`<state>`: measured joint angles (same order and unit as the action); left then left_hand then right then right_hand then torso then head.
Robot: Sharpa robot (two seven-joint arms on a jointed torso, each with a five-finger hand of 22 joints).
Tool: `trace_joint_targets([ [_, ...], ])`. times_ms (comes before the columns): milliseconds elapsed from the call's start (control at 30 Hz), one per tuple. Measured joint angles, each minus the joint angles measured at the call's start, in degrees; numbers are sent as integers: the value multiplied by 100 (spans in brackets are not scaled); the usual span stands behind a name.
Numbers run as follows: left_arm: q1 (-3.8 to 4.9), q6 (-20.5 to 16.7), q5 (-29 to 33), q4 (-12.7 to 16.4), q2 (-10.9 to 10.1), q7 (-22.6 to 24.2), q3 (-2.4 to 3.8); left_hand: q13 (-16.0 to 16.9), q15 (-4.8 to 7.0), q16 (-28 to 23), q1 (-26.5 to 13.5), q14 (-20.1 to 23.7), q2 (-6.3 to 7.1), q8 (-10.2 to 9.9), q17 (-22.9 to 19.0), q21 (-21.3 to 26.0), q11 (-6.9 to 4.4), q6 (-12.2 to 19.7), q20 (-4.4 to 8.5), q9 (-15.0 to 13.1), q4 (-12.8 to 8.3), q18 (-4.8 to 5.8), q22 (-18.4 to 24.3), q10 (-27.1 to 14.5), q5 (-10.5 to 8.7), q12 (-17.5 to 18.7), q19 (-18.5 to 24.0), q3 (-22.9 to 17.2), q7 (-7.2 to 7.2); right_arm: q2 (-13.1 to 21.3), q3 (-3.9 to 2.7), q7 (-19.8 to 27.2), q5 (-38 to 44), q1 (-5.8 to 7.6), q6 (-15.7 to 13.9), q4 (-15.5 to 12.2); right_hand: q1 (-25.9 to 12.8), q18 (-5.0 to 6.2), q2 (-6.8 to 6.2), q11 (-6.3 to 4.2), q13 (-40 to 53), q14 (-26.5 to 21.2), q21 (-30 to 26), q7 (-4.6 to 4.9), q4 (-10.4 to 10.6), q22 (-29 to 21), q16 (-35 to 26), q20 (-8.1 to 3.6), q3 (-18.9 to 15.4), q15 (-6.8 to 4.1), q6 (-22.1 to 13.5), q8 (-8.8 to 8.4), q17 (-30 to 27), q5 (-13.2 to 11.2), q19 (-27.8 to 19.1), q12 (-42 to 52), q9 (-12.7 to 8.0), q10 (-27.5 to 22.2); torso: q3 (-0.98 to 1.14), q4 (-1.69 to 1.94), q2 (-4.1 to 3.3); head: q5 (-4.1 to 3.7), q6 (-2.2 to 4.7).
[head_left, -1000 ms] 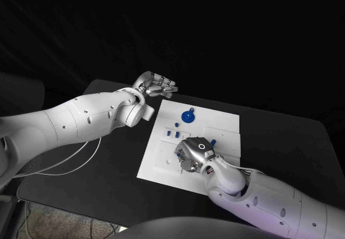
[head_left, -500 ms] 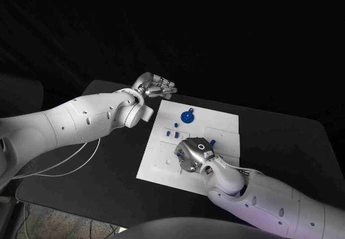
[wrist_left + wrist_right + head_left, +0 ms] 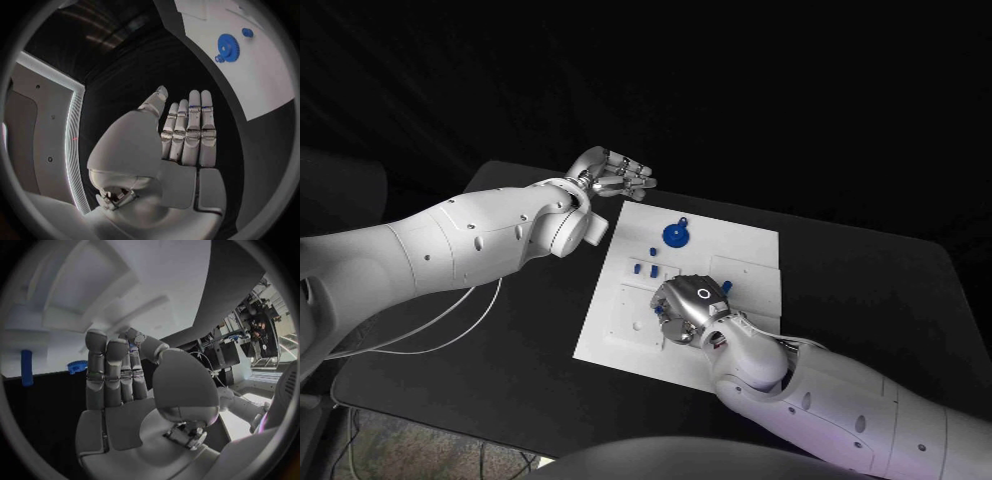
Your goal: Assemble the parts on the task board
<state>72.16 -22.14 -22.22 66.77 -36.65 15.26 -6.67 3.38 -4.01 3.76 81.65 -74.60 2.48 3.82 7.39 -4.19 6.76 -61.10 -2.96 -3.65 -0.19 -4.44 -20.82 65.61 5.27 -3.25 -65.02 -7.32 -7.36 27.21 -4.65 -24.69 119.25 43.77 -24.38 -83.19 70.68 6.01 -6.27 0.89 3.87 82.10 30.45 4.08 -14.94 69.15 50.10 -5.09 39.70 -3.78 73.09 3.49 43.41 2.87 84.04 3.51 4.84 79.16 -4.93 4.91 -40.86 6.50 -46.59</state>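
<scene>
White task board [image 3: 733, 255] unchanged; right hand [image 3: 687, 310] stays above it, fingers slanting down, grasp unclear; left hand [image 3: 612, 172] stays spread, empty.

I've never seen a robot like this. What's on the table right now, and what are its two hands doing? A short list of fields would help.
Surface: black table
Board: white task board in the middle of the table
Large part: blue gear lying near the board's far edge
Small parts: blue pieces on the board, nearer than the gear
Left hand: off the board's far left corner, fingers straight, holding nothing
Right hand: over the board's near half; a small blue bit shows at its fingertips, hold unclear
</scene>
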Motion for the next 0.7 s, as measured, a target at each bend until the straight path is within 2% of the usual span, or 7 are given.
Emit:
trace_joint_targets([
  [167, 0, 25, 0, 0, 8, -11, -1, 0, -20, 0, 0, 20, 0, 0, 0, 0, -20, 0, 0, 0, 0, 0, 5, -20, 0, 0, 0, 0, 0, -13, 0, 0, -47, 2, 2, 22, 0, 0, 0, 0, 0, 0, -1, 1, 0, 0, 0, 0, 0, 0, -1, 0, 0, 0, 0, 0, -5, 0, -1, 0, 0, -5, -5],
  [333, 0, 48, 0, -1, 10, -22, -1, 0, -20, 0, 0, 20, 0, 0, -1, 0, -20, 0, 0, 0, 0, 0, 5, -20, 0, 0, 0, 0, 0, -14, -3, 11, -99, 5, 7, 24, 0, 0, 0, 47, -4, 0, -51, 78, 25, -15, 0, 0, -25, 0, -130, 0, -12, 0, 0, 0, -28, -108, -1, 0, 1, -5, -12],
  [667, 0, 84, 0, -2, 8, -45, -1, 0, -20, 0, 0, 20, 0, 0, -4, 0, -20, 0, 0, 0, 0, 0, 14, -20, 0, 0, 0, 0, 0, -9, -9, 25, -192, 11, 1, 29, 89, 9, -90, 62, -6, 0, -117, 105, 88, -28, 0, 0, -167, 0, -353, 35, -22, 0, 0, 0, -81, -164, -1, 0, 1, -1, 3],
  [700, 0, 88, 0, -2, 8, -46, -1, 0, -20, 0, 0, 20, 0, 0, -4, 0, -20, 0, 0, 0, 0, 0, 14, -20, 0, 0, 0, 0, 0, -9, -9, 25, -197, 11, 0, 30, 80, 8, -99, 87, -6, 0, -117, 123, 88, -33, 0, 0, -167, 0, -374, 45, -22, 0, 0, 0, -87, -193, -1, 0, 1, -1, 4],
])
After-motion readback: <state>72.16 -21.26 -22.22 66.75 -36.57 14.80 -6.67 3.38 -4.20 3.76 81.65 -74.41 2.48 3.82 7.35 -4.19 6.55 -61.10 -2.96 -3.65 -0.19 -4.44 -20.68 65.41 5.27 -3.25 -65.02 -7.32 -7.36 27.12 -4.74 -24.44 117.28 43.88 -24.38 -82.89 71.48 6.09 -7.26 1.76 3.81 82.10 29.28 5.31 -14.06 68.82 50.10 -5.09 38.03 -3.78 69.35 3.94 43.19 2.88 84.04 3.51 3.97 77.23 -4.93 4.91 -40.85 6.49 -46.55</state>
